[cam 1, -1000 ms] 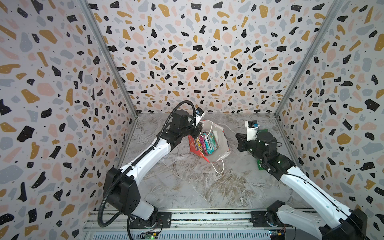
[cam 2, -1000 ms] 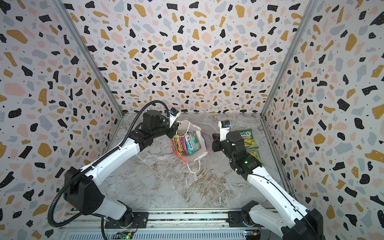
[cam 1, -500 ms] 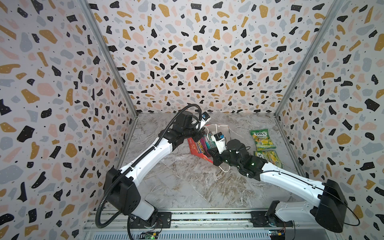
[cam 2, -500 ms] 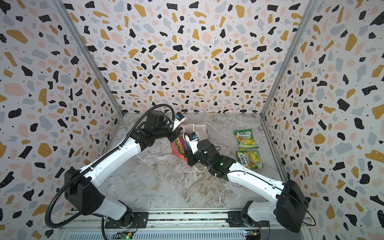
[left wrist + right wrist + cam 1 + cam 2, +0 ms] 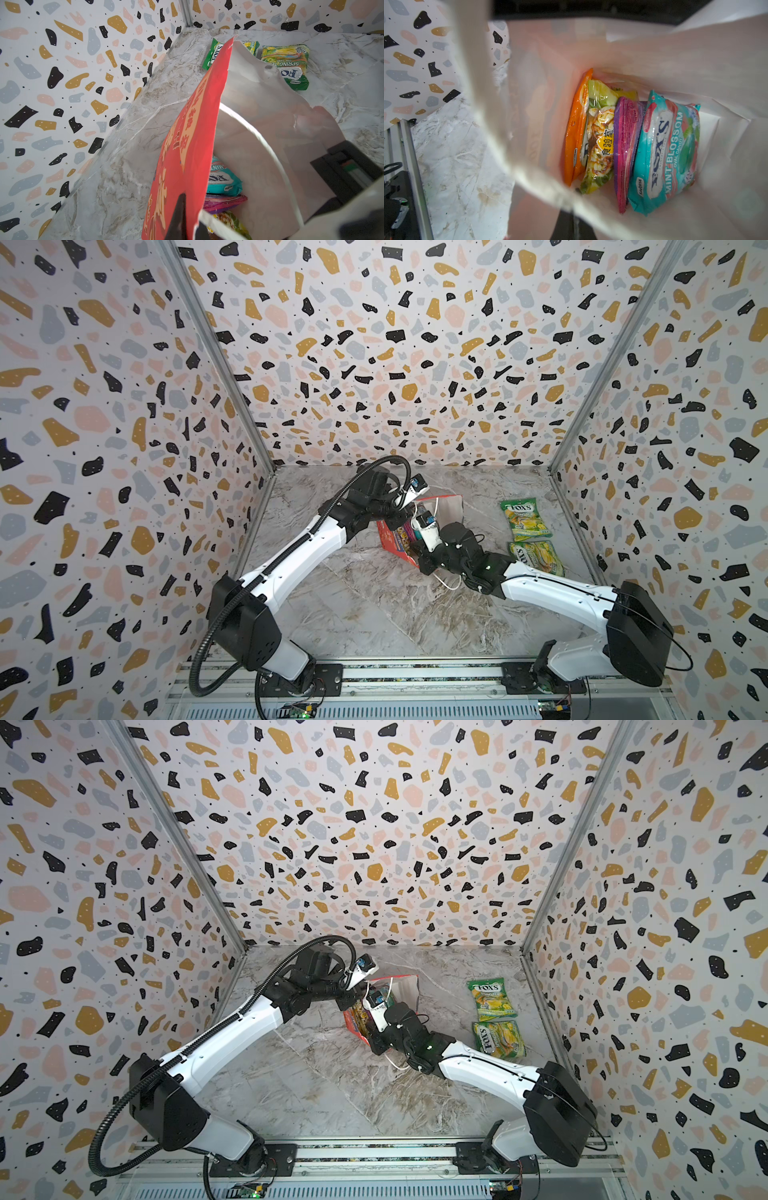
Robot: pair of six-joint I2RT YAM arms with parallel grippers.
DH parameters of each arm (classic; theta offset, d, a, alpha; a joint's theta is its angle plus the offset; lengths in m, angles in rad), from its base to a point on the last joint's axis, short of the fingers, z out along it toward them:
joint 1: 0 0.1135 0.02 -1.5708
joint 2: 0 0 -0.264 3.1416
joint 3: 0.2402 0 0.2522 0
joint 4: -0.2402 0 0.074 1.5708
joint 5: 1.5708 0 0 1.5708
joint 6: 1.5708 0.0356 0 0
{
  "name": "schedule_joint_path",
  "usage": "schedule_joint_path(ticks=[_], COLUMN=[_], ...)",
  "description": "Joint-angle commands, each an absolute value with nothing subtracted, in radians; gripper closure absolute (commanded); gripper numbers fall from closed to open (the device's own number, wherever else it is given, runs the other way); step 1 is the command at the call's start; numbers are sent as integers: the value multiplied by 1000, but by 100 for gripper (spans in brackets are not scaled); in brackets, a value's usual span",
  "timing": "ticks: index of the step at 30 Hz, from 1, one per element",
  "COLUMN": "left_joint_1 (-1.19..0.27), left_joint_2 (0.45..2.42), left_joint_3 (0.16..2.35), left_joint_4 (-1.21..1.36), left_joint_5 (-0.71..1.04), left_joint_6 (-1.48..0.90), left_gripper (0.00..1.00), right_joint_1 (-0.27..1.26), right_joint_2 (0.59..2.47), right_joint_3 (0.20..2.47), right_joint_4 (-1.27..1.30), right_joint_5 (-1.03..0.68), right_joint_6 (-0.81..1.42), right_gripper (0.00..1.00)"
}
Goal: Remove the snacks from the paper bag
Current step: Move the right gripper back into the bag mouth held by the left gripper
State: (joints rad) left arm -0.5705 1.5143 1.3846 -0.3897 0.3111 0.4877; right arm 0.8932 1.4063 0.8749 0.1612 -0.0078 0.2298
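Left gripper (image 5: pixel 190 220) is clamped shut on the red wall of the paper bag (image 5: pixel 187 145), holding its mouth open mid marble table (image 5: pixel 374 605); right gripper (image 5: pixel 570 220) is closed too, no packet in it, tips at the bag's near rim. Step looks like the third pick: a green packet (image 5: pixel 520 519) and a second green packet (image 5: pixel 538 558) lie flat near the right wall, well apart from the bag. Snacks left inside, on edge side by side: teal packet (image 5: pixel 668 153), purple packet (image 5: pixel 626 149), yellow-green packet (image 5: pixel 598 135), orange packet (image 5: pixel 576 128); next the right jaws need to open and drop onto one, probably teal.
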Motion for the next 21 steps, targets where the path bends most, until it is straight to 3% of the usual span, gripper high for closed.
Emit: schedule_joint_path(ticks=[1, 12, 15, 21], left_joint_1=[-583, -583, -583, -583], left_joint_2=[1514, 1509, 1504, 1481], left_joint_3=[1397, 1379, 1368, 1347], left_joint_4=[-351, -325, -327, -305], left_joint_5=[378, 367, 371, 408], left_joint_6=[529, 537, 556, 571], left_gripper=[100, 100, 100, 100], right_joint_1=[897, 897, 892, 884], right_joint_2=[1413, 1434, 1440, 1483], right_joint_3=[845, 814, 814, 876], right_joint_4=[249, 254, 255, 259], right_joint_5=[-11, 23, 52, 32], right_joint_6=[195, 168, 181, 219], right_gripper=[95, 88, 73, 59])
